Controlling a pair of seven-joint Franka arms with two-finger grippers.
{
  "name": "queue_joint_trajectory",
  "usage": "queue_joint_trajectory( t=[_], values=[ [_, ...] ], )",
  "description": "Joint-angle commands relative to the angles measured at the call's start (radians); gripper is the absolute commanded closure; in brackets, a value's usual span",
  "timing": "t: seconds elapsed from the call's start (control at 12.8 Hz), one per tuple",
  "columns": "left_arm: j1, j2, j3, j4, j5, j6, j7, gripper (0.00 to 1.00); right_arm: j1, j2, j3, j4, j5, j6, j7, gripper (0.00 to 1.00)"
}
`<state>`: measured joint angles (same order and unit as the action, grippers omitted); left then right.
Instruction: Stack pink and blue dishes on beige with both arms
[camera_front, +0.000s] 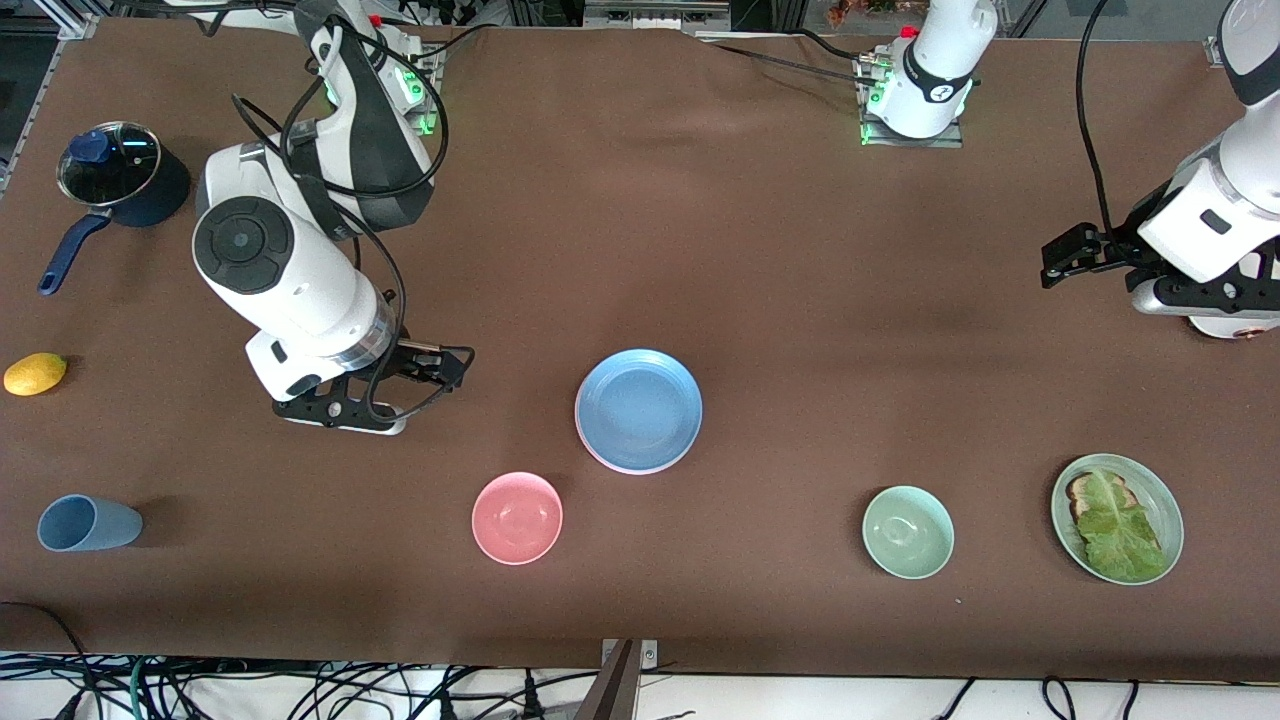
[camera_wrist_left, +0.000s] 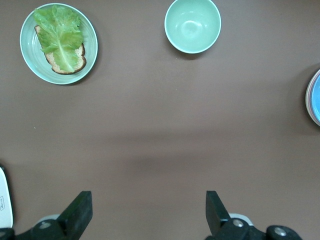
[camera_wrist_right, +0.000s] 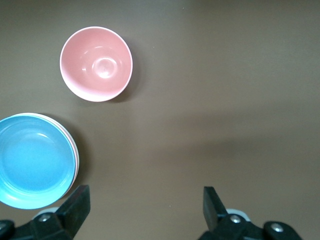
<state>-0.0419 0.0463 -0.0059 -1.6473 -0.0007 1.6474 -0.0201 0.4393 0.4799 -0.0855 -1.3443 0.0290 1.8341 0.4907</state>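
Nearest the camera, along the lower part of the frame, runs a row of things that are not mine to move: a blue cup (camera_front: 88, 523) lying on its side, a small pink bowl (camera_front: 517, 518), a pale green bowl (camera_front: 908, 532), and a green plate (camera_front: 1168, 500) carrying toast and lettuce.

Higher in the frame, my right arm (camera_front: 290, 280) hangs over bare counter (camera_front: 800, 300) toward its own end, and the right jaws are spread wide with nothing between them.

At the middle of the frame sits the stack. The blue plate (camera_front: 638, 410) is on top, with the pink plate (camera_front: 597, 452) showing only as a thin rim under it. In the right wrist view a paler rim (camera_wrist_right: 64, 131) peeks out too. I take that for the beige plate, though I cannot be sure. By my reading the stacking looks done.

At the upper edge of the frame toward its own end, my left arm (camera_front: 1215, 215) waits, the left jaws open and empty.

I judge these plates stiff, smooth and fairly light. They would be slick, and likely to chip if dropped. The only real hold is the ringed rim, one finger over the lip and one beneath.
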Motion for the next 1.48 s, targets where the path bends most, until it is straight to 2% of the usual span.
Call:
queue_joint_trajectory(
  t=[0.0,1.09,1.4],
  values=[
    [-0.007,0.000,0.001,0.006,0.022,0.003,0.014,0.00,0.004,-0.010,0.004,-0.004,0.002,-0.001,-0.003,0.00],
    [-0.009,0.000,0.001,0.006,0.022,0.003,0.012,0.00,0.015,-0.012,-0.002,-0.004,0.002,-0.010,-0.015,0.00],
    [-0.009,0.000,0.001,0.006,0.022,0.003,0.012,0.00,-0.014,-0.010,-0.002,-0.006,0.005,-0.003,-0.050,0.00]
  ],
)
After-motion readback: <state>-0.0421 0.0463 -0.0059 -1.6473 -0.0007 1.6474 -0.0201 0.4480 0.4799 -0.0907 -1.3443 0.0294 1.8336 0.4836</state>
